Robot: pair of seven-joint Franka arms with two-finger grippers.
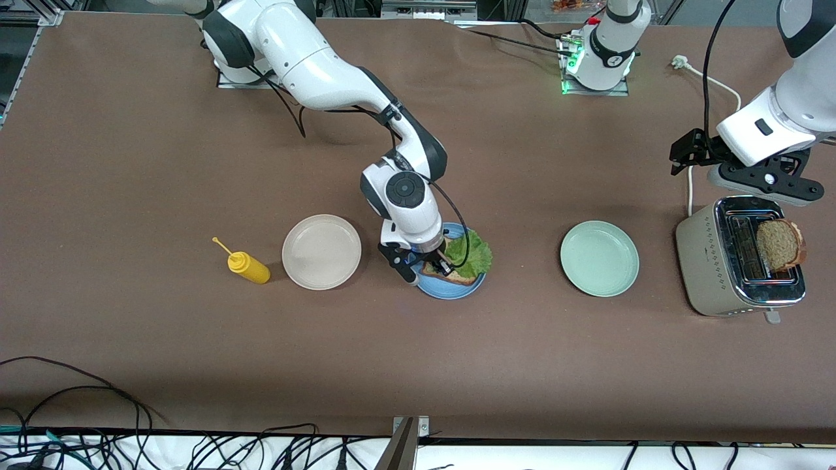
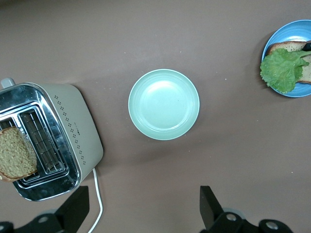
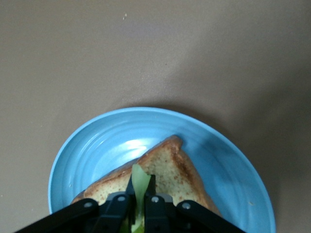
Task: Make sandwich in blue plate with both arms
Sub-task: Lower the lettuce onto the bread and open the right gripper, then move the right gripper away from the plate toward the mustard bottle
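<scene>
The blue plate (image 1: 450, 291) sits mid-table and holds one brown bread slice (image 1: 452, 275) with a ruffled green lettuce leaf (image 1: 471, 252) lying on it. My right gripper (image 1: 445, 266) is down over the plate, shut on the lettuce stem (image 3: 140, 180), just above the bread (image 3: 170, 167) and the plate (image 3: 112, 141). A second bread slice (image 1: 780, 245) stands in the toaster (image 1: 712, 261) at the left arm's end. My left gripper (image 1: 767, 181) hovers high over bare table near the toaster, open and empty (image 2: 141, 213). The left wrist view also shows the slice (image 2: 17, 155) and the blue plate (image 2: 287, 33).
A mint-green plate (image 1: 599, 258) lies between the blue plate and the toaster. A beige-white plate (image 1: 321, 251) and a yellow mustard bottle (image 1: 247, 266) lie toward the right arm's end. The toaster's white cord (image 1: 689, 189) runs toward the robots' bases.
</scene>
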